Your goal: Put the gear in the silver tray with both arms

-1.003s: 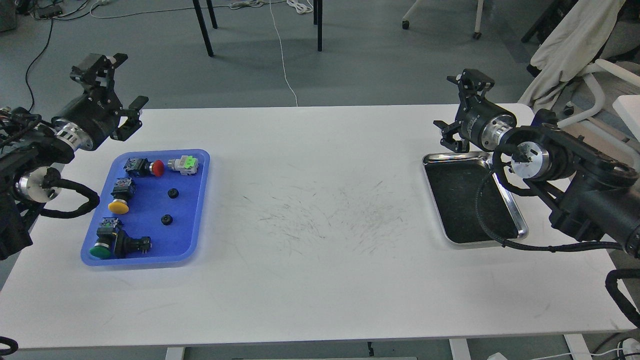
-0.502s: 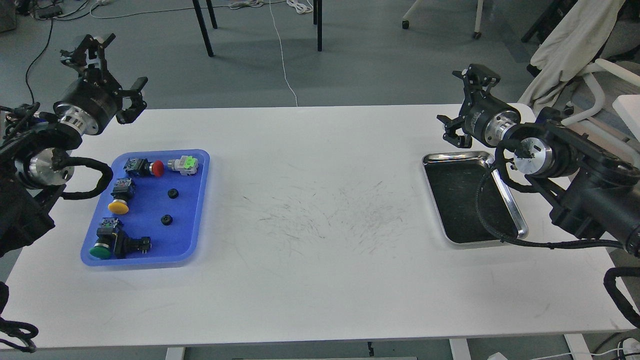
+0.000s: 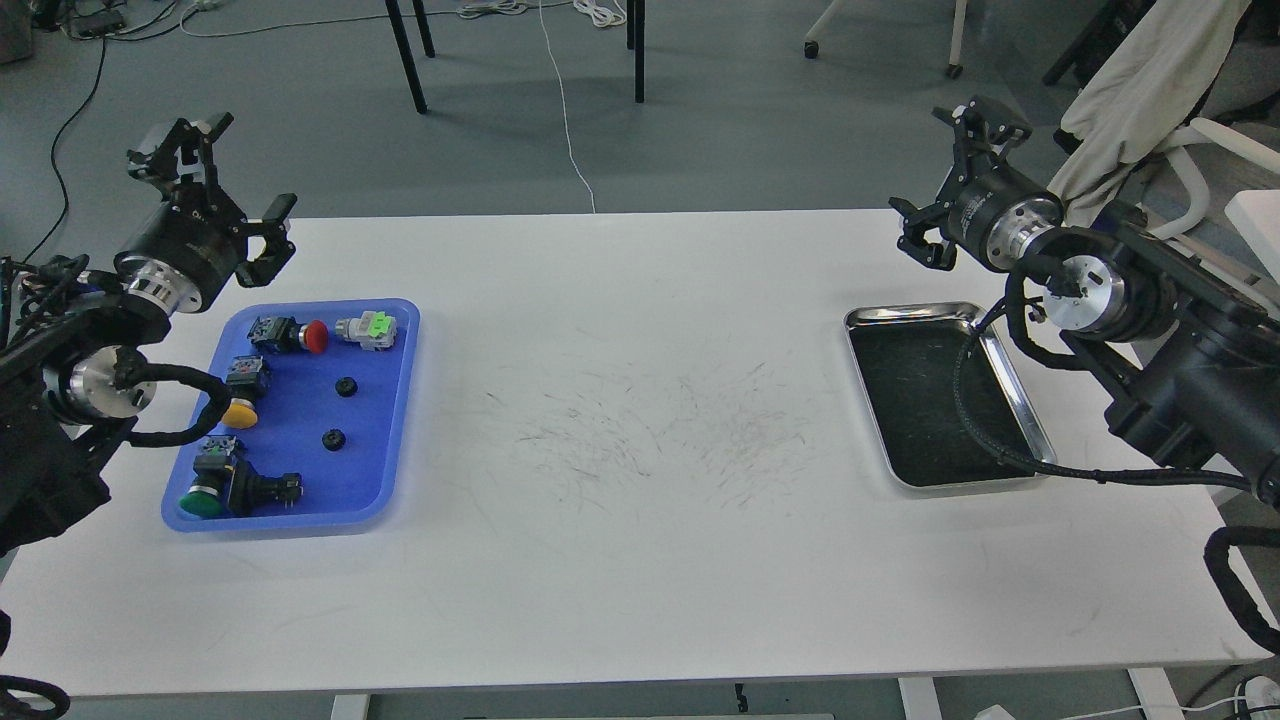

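Two small black gears (image 3: 346,387) (image 3: 333,438) lie in the blue plastic tray (image 3: 395,420) at the left. The silver tray (image 3: 1020,405) lies at the right with a dark, empty base. My left gripper (image 3: 226,190) is open and empty, raised above the table's back left edge, just behind the blue tray. My right gripper (image 3: 952,182) is open and empty, raised behind the silver tray's far end. The right arm's cable hangs over the silver tray's right rim.
The blue tray also holds several push-button switches: red (image 3: 314,336), yellow (image 3: 238,410), green (image 3: 202,500), and a grey part with a green top (image 3: 368,329). The white table (image 3: 640,450) has scuff marks in its middle. Chairs stand behind at the right.
My right gripper has risen and moved back to the right, away from the silver tray's far rim. My left gripper moved a little, then came back close to where it was. The gears have not moved.
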You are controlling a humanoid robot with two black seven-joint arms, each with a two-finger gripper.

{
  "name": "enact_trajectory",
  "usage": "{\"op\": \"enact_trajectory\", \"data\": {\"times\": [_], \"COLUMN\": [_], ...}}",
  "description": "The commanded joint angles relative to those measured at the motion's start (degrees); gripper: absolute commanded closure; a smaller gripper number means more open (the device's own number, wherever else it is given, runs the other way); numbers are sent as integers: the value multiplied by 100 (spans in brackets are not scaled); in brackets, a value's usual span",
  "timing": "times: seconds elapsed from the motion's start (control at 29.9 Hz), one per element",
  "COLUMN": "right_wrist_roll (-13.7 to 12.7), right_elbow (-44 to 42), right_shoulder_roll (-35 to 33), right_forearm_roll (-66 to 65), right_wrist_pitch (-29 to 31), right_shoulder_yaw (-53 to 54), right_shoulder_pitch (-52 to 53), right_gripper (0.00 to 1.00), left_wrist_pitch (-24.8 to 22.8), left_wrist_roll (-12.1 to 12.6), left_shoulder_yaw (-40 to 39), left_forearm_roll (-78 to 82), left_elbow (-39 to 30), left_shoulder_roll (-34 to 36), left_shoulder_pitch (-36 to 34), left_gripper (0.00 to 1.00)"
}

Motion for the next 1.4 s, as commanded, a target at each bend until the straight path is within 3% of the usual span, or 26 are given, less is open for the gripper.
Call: {"op": "enact_trajectory", "data": {"times": [0.0, 1.14, 1.37], "right_wrist_roll": [0, 79, 79], "right_elbow": [-2, 16, 16], "right_shoulder_roll": [0, 0, 0], "right_forearm_roll": [0, 0, 0], "right_wrist_pitch": [4, 13, 4], "right_shoulder_yaw": [23, 58, 49], "right_shoulder_pitch": [0, -35, -61], "right_gripper": [1, 1, 1], "left_wrist_pitch": [29, 90, 73], "left_wrist_roll": [-26, -35, -53], "left_shoulder_yaw": [14, 181, 542], "left_forearm_roll": [18, 44, 62], "left_elbow": [-4, -39, -197], "left_shoulder_roll": [-21, 41, 207], "left_shoulder_pitch": [5, 14, 23], "left_gripper": [1, 1, 1]}}
